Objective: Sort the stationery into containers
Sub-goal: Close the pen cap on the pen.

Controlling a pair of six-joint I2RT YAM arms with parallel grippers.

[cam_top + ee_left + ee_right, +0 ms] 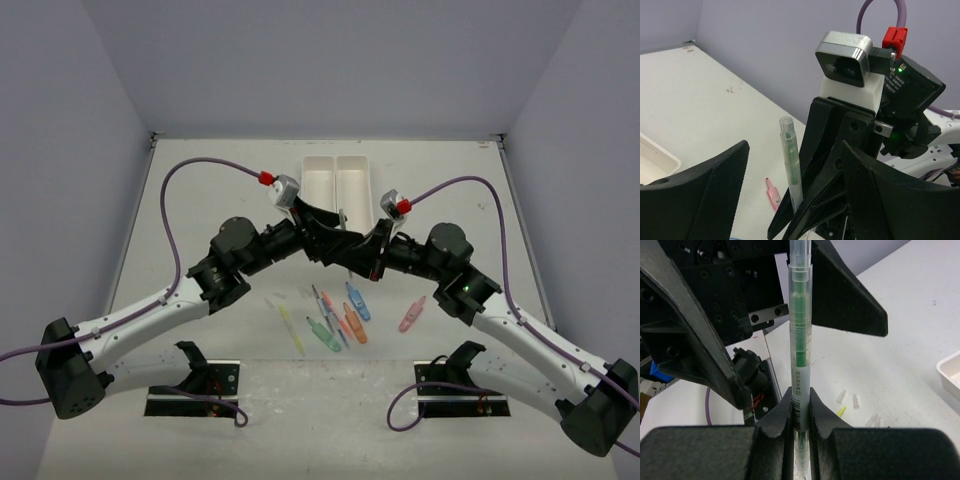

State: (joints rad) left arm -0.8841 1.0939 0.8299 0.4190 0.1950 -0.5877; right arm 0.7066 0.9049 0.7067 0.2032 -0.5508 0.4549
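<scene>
My right gripper (801,401) is shut on the lower part of a clear pen with a green core (801,340), holding it upright above the table. My left gripper (794,150) is open, and its two wide fingers (845,295) stand apart on either side of the pen's (790,160) upper end without touching it. Both grippers meet in mid-air (343,240) just in front of the white two-compartment tray (337,170). The other stationery lies on the table below: a yellow pen (291,328), a green piece (323,334), an orange piece (354,322), a blue piece (358,300) and a pink piece (411,314).
Two thin pens (325,305) lie among the loose pieces. Small clear caps (856,400) are scattered on the table. Black mounting plates (195,400) sit at the near edge by each arm base. Purple cables (175,230) loop over both arms. Grey walls enclose the table.
</scene>
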